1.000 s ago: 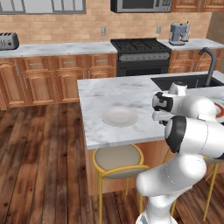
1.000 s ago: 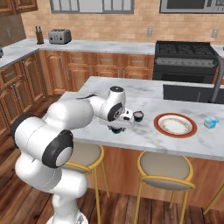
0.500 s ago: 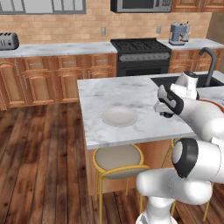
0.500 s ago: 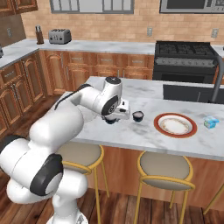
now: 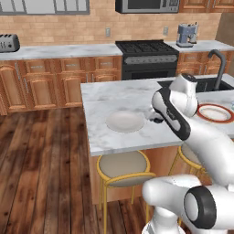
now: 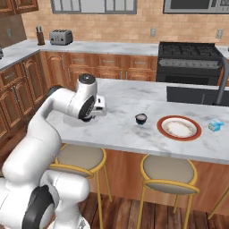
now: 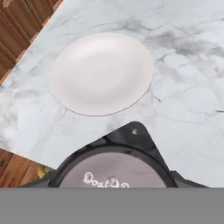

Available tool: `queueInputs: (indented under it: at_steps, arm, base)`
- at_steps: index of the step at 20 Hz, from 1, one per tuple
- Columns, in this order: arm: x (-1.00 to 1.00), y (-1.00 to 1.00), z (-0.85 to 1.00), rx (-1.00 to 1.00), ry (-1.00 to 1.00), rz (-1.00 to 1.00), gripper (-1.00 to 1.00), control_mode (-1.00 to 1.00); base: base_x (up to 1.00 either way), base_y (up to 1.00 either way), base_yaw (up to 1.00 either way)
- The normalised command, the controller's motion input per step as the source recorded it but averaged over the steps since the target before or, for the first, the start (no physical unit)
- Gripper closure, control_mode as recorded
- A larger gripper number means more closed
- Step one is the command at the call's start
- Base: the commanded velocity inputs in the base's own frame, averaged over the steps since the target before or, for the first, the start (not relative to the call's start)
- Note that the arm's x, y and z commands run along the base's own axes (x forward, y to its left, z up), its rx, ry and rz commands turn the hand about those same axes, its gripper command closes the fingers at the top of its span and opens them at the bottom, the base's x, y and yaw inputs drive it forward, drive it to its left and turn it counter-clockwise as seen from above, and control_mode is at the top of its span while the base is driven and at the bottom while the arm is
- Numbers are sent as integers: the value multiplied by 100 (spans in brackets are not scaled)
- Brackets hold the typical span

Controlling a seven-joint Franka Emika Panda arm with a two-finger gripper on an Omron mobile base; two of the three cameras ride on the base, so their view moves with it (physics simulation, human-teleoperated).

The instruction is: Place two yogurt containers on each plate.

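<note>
Mid-delivery over the marble counter (image 6: 120,132): gripper (image 6: 100,107) clamped around a dark yogurt cup (image 7: 109,168) with a pale lid, hovering just short of the plain pale plate (image 7: 103,72), bare as yet. Second dark cup (image 6: 141,118) waiting on the counter beside the red-rimmed plate (image 6: 179,128), light blue carton (image 6: 216,125) beyond. Next, by the look of things: carry forward over the pale plate, lower, let go.

Glossy white Franka arm (image 5: 201,137) of rounded, bulbous segments, dark grey rings at the joints, a black seam band along the forearm, a large round dark joint cap low on its base, grey cap topping the wrist
</note>
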Motion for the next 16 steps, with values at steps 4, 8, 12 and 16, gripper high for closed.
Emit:
queueInputs:
  at_steps: [4, 8, 12, 16]
  arm:
    - [1, 100, 29, -8, 0, 9, 100, -100]
    - [43, 98, 5, -15, 6, 1, 100, -100]
    - [86, 59, 0, -24, 24, -3, 100, -100]
    - [74, 16, 0, -12, 23, -6, 100, -100]
  base:
    - [0, 0, 0]
    - [0, 0, 0]
    - [0, 0, 0]
    - [0, 0, 0]
